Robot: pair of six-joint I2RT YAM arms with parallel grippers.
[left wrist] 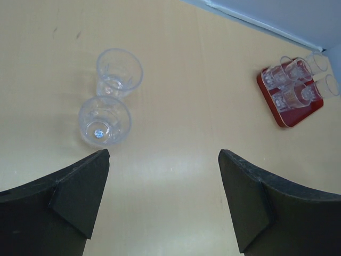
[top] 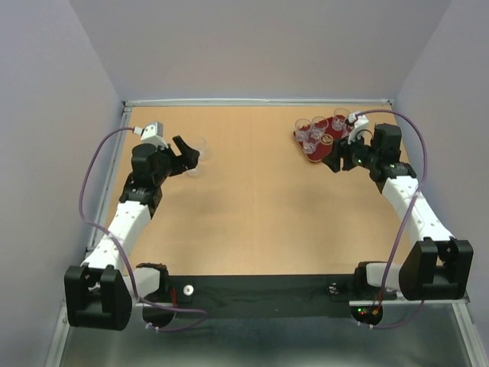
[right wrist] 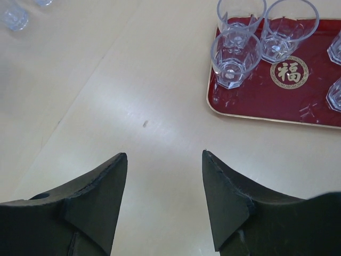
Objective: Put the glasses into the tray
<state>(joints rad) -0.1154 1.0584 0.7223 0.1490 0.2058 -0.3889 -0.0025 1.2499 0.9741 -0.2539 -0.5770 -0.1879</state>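
Left wrist: left gripper (left wrist: pixel 163 157) wide and empty, two loose glasses (left wrist: pixel 105 120) ahead

Loose glasses upright, side by side, touching or nearly so, well apart from tray (left wrist: pixel 290 114).
Right gripper (right wrist: pixel 163 156) parted, nothing between jaws, near tray; five trayed glasses (right wrist: pixel 235 53) by my count.
Handling, judged: light, rigid, slick, breakable. Pinch gently across wall below rim, nearer glass first.
Table (left wrist: pixel 186 64) pale, smooth. Plain grey walls (top: pixel 252 46) close round.
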